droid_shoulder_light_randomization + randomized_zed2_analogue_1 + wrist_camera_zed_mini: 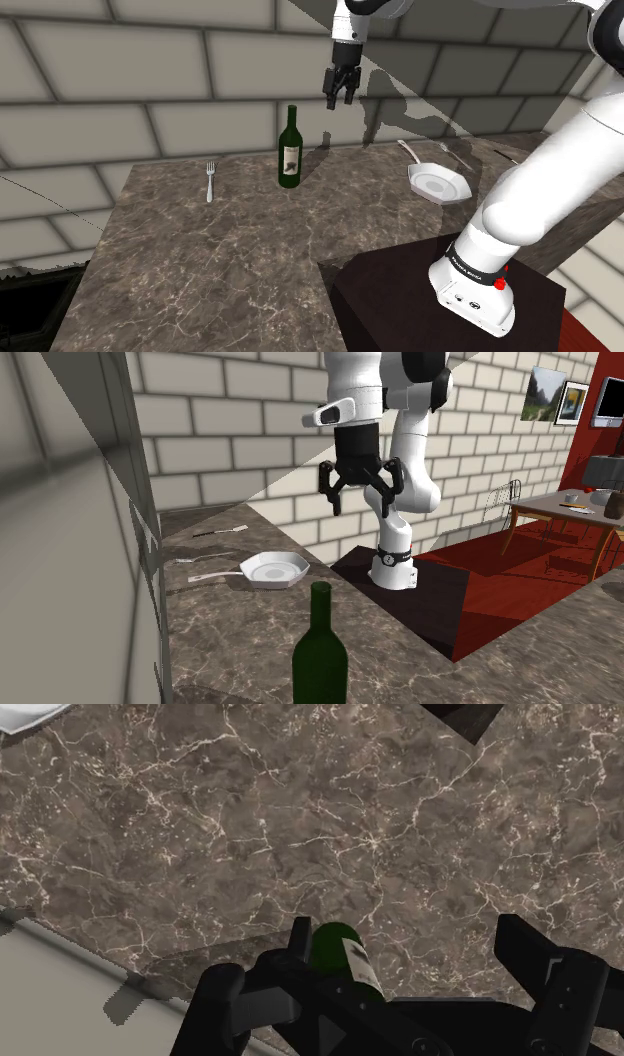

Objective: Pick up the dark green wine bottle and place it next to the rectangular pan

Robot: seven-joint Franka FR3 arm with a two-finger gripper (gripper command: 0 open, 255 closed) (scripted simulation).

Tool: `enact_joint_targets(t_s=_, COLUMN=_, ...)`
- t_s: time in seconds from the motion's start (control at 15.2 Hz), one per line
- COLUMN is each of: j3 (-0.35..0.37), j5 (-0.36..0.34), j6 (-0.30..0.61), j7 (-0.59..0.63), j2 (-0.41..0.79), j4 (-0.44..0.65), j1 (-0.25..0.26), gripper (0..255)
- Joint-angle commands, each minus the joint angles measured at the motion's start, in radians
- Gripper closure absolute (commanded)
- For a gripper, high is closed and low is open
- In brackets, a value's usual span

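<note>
In the second exterior view the bottom edge cuts the wine bottle (320,652) off below its shoulder. In the wrist view the gripper (400,944) hides the bottle's neck, and the pan (30,712) shows as 1 white corner (the rest runs off the edge). The label (291,160) print is too small to read.

Glossy dark green wine bottle (290,150), smooth white pan (437,184), polished white-veined brown marble counter (200,260).

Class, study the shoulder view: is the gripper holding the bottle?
No, the open gripper hangs in the air above the upright bottle, apart from it.
</note>
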Motion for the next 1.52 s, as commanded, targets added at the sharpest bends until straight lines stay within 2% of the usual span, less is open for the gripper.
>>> enact_joint_targets(t_s=0.0, j3=0.005, j5=-0.007, j6=0.010, j7=0.006, j2=0.077, j4=0.070, j1=0.001, gripper=0)
enact_joint_targets(t_s=0.46, j3=0.014, j5=-0.040, j6=-0.011, j7=0.029, j2=0.366, j4=0.385, j1=0.011, gripper=0)
enact_joint_targets(t_s=0.79, j3=0.015, j5=-0.066, j6=-0.082, j7=0.044, j2=0.603, j4=0.697, j1=0.026, gripper=0)
enact_joint_targets(t_s=1.32, j3=0.015, j5=-0.065, j6=0.028, j7=0.042, j2=0.589, j4=0.573, j1=0.027, gripper=0)
enact_joint_targets(t_s=1.45, j3=0.015, j5=-0.065, j6=0.028, j7=0.042, j2=0.589, j4=0.573, j1=0.027, gripper=0)
